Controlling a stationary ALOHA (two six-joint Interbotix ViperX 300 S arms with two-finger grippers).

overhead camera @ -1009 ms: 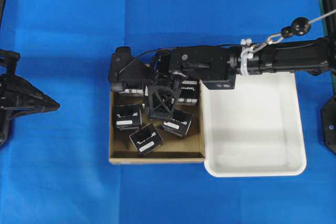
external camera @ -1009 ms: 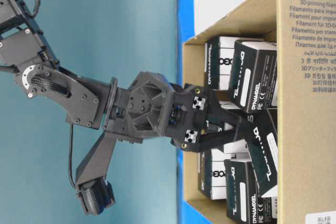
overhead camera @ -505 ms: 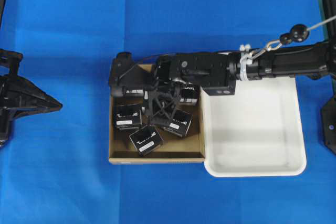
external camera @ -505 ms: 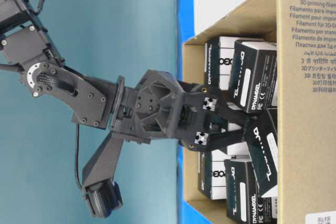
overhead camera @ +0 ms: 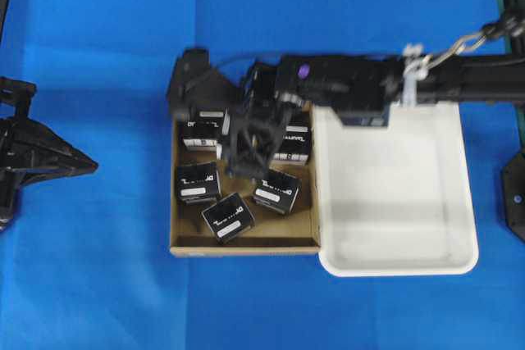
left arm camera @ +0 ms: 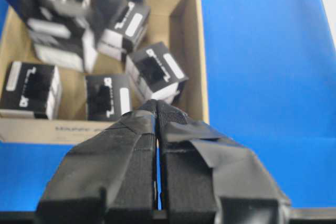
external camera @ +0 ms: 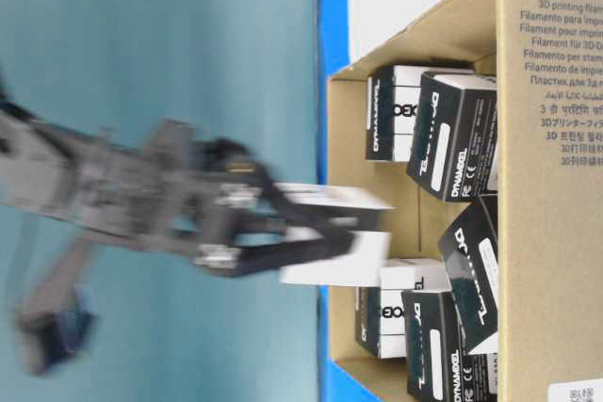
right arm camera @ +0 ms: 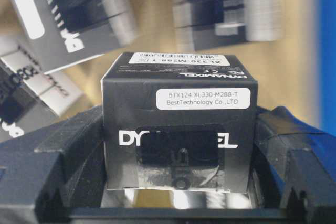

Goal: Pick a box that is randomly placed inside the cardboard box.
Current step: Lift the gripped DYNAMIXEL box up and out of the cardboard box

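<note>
Overhead, right gripper [overhead camera: 246, 143] hides box [right arm camera: 178, 124] held between jaws; table-level blurred; left gripper [left arm camera: 157, 109] jaws closed.

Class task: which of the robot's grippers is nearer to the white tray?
Right. The right gripper holds a box over the cardboard box beside the white tray; the left gripper sits far across the table.

A robotics lab is showing here: black robot arms [overhead camera: 426, 84] are flanking a blue cloth-covered counter [overhead camera: 98, 284] before a plain teal backdrop [external camera: 151, 35].
</note>
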